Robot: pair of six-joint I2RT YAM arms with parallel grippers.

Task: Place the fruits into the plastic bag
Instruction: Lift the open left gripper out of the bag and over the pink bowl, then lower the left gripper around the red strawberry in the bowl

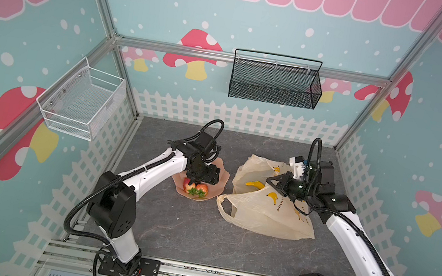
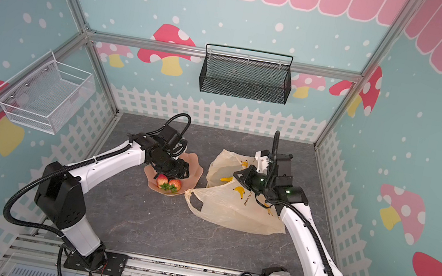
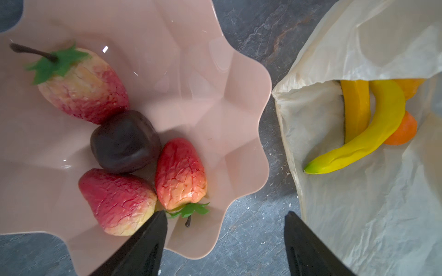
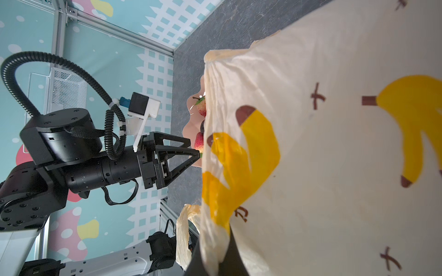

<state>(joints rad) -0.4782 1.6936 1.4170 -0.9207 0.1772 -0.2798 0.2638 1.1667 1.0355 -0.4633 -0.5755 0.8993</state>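
Spread left tool (image 3: 226,215) is hovering over three strawberries (image 3: 180,172) and one dark piece (image 3: 124,141); right tool (image 1: 269,181) is clamping the plastic bag (image 1: 266,220), mouth facing them.

orange (image 3: 403,132): half hidden by banana (image 3: 368,145) | lettering (image 1: 282,207) on plastic bag (image 1: 266,223): unreadable

**Pink, cream and grey**

The dish (image 3: 191,59) is peach-pink. Its strawberries (image 3: 180,172) fade red to pale yellow, with green leaves; the dark piece (image 3: 124,141) is brown-black. The plastic bag (image 3: 358,215) is cream with yellow banana prints (image 4: 418,124) and brown lettering (image 4: 318,96). The toy bananas (image 3: 373,133) are yellow, the round fruit (image 3: 404,131) orange. The surface (image 3: 251,227) is veined grey.
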